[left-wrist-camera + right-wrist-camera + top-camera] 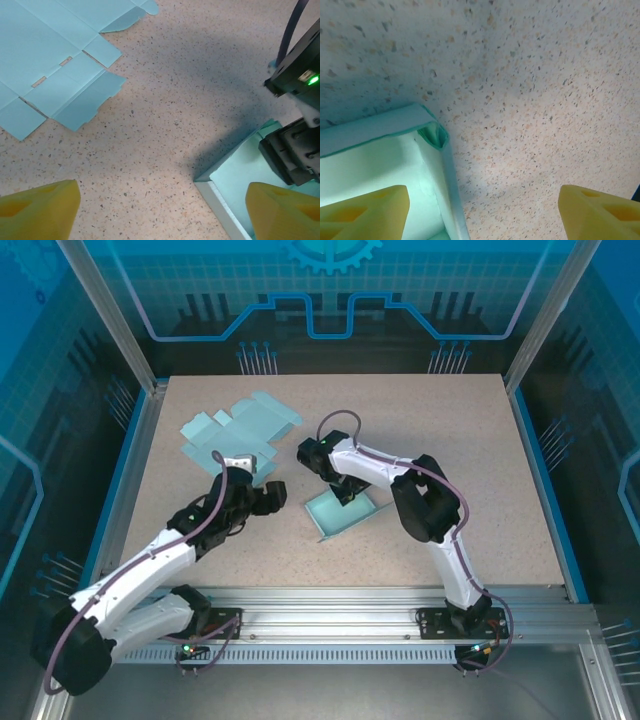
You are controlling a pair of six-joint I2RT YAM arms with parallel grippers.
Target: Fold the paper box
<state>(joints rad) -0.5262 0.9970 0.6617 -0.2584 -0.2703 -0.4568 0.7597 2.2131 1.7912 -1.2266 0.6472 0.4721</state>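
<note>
Top external view: the counter (480, 440) is a speckled slab with a blue rim along its left and right edges and a metal rail at its near edge.
Paper box: one folded paper box (335, 518), pale teal, lies near the middle of the counter with its walls up and its open side facing upward.
Flat sheet: one unfolded flat sheet (240, 428) lies at the far left, well apart from the box.
Open room: bare speckled surface between sheet and box, and over the right part of the counter.
Left hand: my left hand (272, 492) is spread wide and holds nothing, just left of the box.
Right hand: my right hand (482, 212) is spread, one finger (365, 210) over the box floor and the other outside the wall, pinching nothing.
Count: two hands, two paper pieces.
</note>
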